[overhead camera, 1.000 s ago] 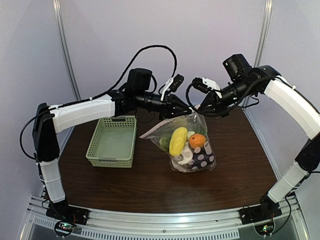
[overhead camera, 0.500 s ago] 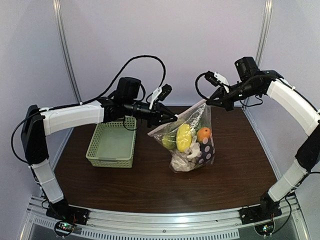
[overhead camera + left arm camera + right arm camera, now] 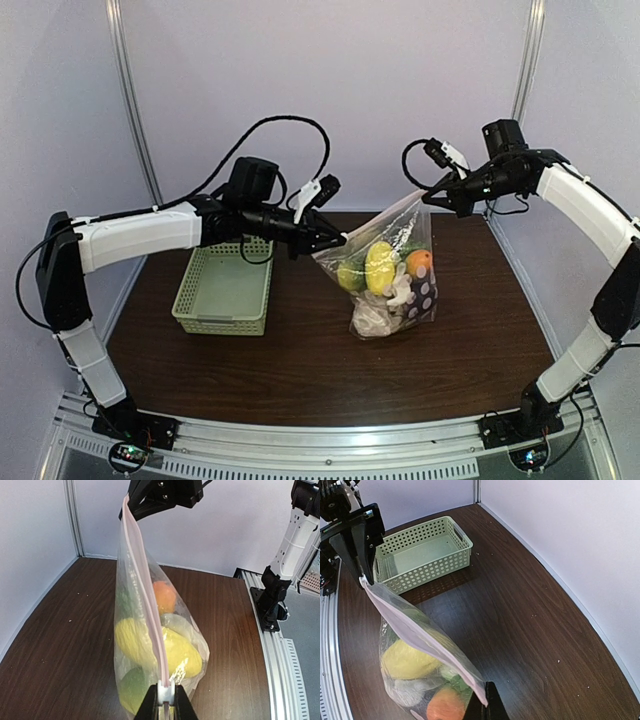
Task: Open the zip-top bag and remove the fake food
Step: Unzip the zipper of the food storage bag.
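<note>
Clear crinkly plastic zip-top bag stretched between the tools, left gripper pinching one zip-strip end, right gripper pinching the other, coloured plastic toy foods bunched inside below both.

The bag is stretched between both arms over the right half of the counter. The left gripper pinches its lower top corner and the right gripper pinches the higher one. The toy food sits bunched in the bottom: yellow, orange, green and whitish pieces. A green basket sits near the far left corner, well apart from the bag.
</note>
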Controlling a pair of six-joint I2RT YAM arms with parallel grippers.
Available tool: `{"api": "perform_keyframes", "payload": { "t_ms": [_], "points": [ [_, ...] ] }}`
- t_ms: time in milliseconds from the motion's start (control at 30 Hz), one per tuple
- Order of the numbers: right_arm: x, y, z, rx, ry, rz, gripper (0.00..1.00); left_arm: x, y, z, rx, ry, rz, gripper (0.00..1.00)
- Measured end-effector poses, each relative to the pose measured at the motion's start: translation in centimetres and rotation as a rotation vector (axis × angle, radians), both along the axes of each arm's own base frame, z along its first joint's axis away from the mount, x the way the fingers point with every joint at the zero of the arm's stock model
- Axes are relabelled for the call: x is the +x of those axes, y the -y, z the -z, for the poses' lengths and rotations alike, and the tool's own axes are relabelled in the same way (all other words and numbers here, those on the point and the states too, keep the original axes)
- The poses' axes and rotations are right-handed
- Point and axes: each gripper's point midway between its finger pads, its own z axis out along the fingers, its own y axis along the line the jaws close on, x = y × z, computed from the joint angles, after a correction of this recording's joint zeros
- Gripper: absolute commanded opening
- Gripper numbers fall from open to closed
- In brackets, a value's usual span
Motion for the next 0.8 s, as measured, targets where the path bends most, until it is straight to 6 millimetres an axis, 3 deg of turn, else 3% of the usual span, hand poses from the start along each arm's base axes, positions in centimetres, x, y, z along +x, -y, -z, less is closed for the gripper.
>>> {"api": "perform_keyframes", "payload": {
  "t_ms": [467, 800],
  "points": [
    [0.8, 2.4, 0.6, 0.018, -0.002, 0.067, 0.0, 0.8, -0.8, 1.4, 0.069, 0.039, -0.052, 0.0],
    [0.6, 2.6, 0.8, 0.029, 0.001, 0.072, 0.0, 0.7, -1.1, 2.0, 0.095, 0.035, -0.045, 0.0]
  ]
}}
